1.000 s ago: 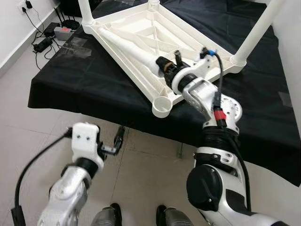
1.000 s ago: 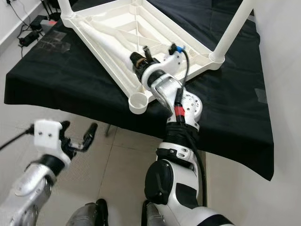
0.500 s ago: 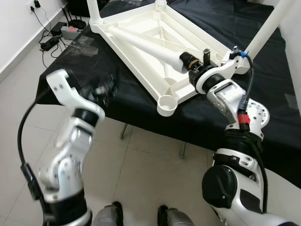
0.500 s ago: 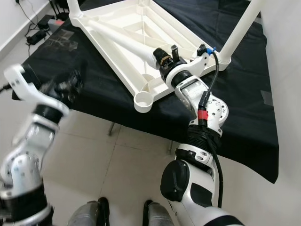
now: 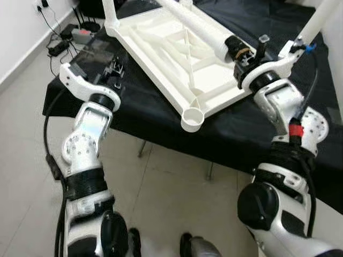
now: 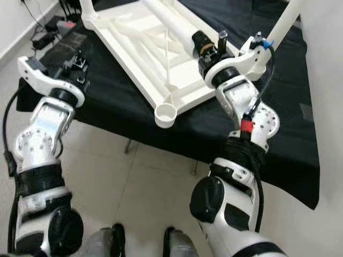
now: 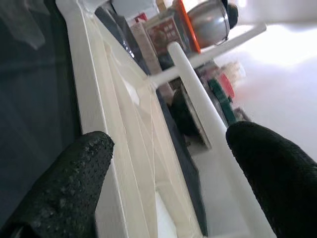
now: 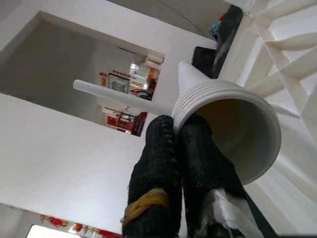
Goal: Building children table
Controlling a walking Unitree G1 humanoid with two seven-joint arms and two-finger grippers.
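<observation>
table top (image 5: 177, 59): white moulded plastic, rectangular, upside down on the black cloth (image 5: 139, 107); underside shows raised ribs in a diagonal lattice and a round socket at each corner; one corner lies short of the near edge of the cloth.
empty socket (image 5: 192, 119): round open cup at the near corner, no leg in it.
loose leg (image 5: 201, 29): smooth white plastic tube, tapered, ridged rings at the wide open end; lies slanting above the ribbed underside, long axis running from the far left down toward the right gripper, hollow end facing the robot.
right gripper (image 5: 247, 52): at the leg's open end; rough black fingers (image 8: 195, 163) pressed together on the tube's rim, one inside the mouth, one outside, clamped on the wall.
left gripper (image 5: 115, 68): over the cloth just beside the table top's left long edge; knobbly black fingertips (image 7: 74, 183) spread apart, nothing between them.
fitted legs: one white leg (image 6: 284, 21) stands upright from the far right corner, another at the far left corner (image 5: 109, 12).
cloth: matte black fabric, drapes over the edge.
floor (image 5: 171, 203): pale glossy tiles.
power strip (image 5: 81, 35): on the floor at far left, with cables.
</observation>
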